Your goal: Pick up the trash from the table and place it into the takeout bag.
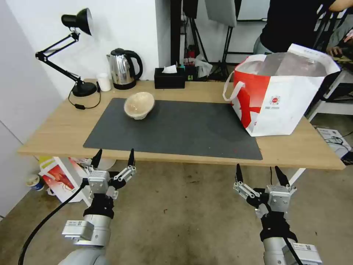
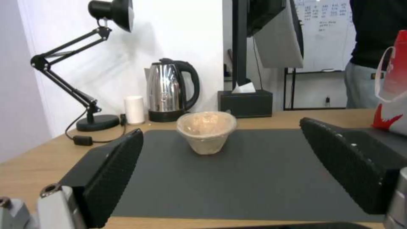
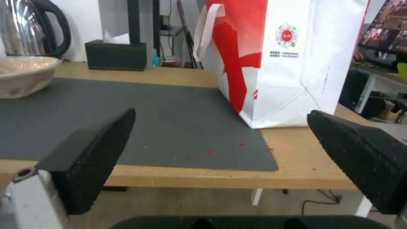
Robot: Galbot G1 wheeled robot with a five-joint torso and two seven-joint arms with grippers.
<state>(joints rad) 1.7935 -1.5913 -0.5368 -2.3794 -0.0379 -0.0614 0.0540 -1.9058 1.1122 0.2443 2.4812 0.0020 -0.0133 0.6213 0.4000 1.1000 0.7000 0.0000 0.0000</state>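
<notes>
Floor space lies between the robot and the near edge of the table [image 1: 66, 129], and both grippers are held there above tabletop height. The left gripper [image 1: 113, 156] has its fingers spread wide with nothing between them; the right gripper [image 1: 261, 173] is likewise spread and bare. The tan pulp bowl [image 1: 139, 105] sits upright on the far left part of the dark grey mat [image 1: 176, 129], with open mat around it. The takeout bag [image 1: 279, 92] stands upright at the mat's right end, mouth open, near the table's right edge. Kettle [image 1: 123, 68], lamp [image 1: 73, 51] and tissue box [image 1: 169, 78] line the far edge.
</notes>
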